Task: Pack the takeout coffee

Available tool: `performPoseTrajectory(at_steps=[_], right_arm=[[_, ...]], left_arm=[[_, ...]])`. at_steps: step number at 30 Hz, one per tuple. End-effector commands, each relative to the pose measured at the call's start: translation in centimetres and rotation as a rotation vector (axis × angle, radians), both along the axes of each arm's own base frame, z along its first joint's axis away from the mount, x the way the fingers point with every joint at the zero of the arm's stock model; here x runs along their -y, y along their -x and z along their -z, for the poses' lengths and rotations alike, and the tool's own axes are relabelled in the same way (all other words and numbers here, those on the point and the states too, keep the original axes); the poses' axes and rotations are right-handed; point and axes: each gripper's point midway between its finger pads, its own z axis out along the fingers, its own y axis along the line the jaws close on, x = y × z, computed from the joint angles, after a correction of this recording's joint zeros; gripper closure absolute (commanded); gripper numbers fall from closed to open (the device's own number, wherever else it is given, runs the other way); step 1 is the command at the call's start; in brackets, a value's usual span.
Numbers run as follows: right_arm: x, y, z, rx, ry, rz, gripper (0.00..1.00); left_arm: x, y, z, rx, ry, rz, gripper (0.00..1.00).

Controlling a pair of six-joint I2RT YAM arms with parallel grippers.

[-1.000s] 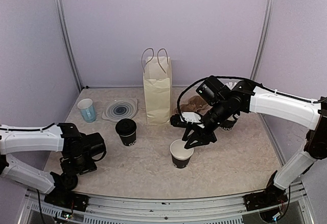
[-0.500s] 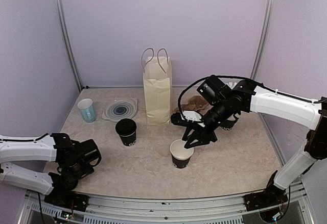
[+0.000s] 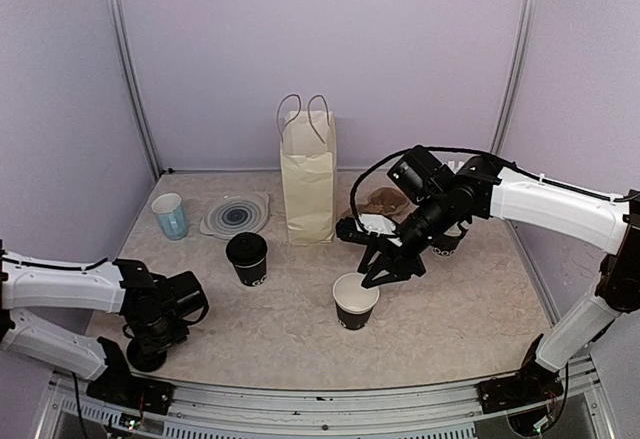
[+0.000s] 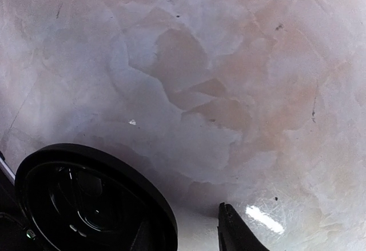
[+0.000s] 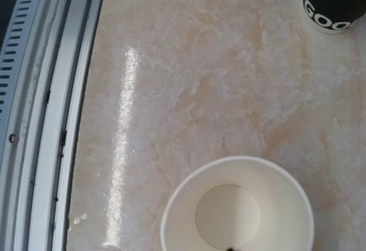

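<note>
One takeout coffee cup stands lidded in the middle left, and its lettered side shows in the right wrist view. A second black cup stands lidless, its white inside right under my right gripper, whose jaws I cannot read. A loose black lid lies at the front left. My left gripper is down at the lid. One fingertip stands just clear of the lid's rim, while the other is lost against the lid's black.
A tan paper bag with handles stands upright at the back centre. A translucent blue cup and a round clear disc are back left. Brown napkins and a black cup lie behind my right arm. A metal rail edges the table front.
My left gripper has sunk toward the front-left lid and its jaws have narrowed. My right gripper has barely shifted above the lidless cup.
</note>
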Motion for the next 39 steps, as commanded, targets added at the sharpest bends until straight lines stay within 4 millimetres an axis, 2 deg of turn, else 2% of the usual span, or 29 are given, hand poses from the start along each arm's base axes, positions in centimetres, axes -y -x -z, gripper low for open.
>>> performPoseTrajectory(at_steps=[1,6,12,15,19,21,24,26,28,30,31,32,33,36,39], right_arm=[[0.0,-0.1,-0.5,-0.008,-0.022,0.010,0.69],[0.2,-0.3,-0.7,-0.013,-0.027,0.020,0.70],[0.5,-1.1,-1.4,-0.016,-0.045,0.047,0.70],[0.6,-1.8,-2.4,-0.021,-0.072,0.064,0.71],[0.8,-2.4,-4.8,-0.005,-0.130,0.061,0.70],[0.7,-2.7,-6.9,0.035,-0.180,0.058,0.70],[0.5,-3.2,-10.3,0.101,-0.270,0.064,0.66],[0.2,-3.7,-12.7,0.131,-0.345,0.091,0.55],[0.1,-4.0,-14.6,0.140,-0.412,0.111,0.38],[0.0,-3.9,-15.9,0.149,-0.468,0.112,0.18],[-0.1,-3.8,-16.3,0.152,-0.489,0.103,0.10],[-0.1,-3.4,-16.5,0.158,-0.508,0.079,0.06],[-0.2,-3.0,-16.6,0.163,-0.524,0.058,0.01],[-0.3,-2.1,-16.8,0.175,-0.568,-0.006,0.01],[-0.9,-2.0,-16.4,0.172,-0.591,-0.024,0.02]], left_arm=[[1.5,-0.8,-0.4,0.002,0.010,0.060,0.65],[3.0,-1.1,-1.0,-0.007,0.015,0.095,0.78],[7.1,-1.9,-3.0,0.007,0.070,0.187,0.96],[9.0,-2.0,-4.5,0.012,0.088,0.235,1.00],[14.5,-2.7,-9.9,0.066,0.232,0.347,1.00],[18.4,-3.1,-14.3,0.121,0.356,0.464,1.00],[23.3,-4.3,-22.0,0.277,0.532,0.633,1.00],[26.0,-5.2,-26.5,0.415,0.642,0.750,1.00],[28.3,-5.4,-29.8,0.556,0.764,0.856,1.00],[29.4,-5.6,-31.6,0.670,0.882,0.892,1.00],[29.8,-5.6,-31.8,0.705,0.943,0.908,1.00],[30.1,-5.4,-33.5,0.775,1.052,0.930,1.00],[29.9,-5.5,-33.9,0.816,1.101,0.937,1.00],[29.6,-5.9,-34.1,0.913,1.163,0.948,1.00],[29.4,-6.2,-35.3,1.005,1.250,0.957,1.00]])
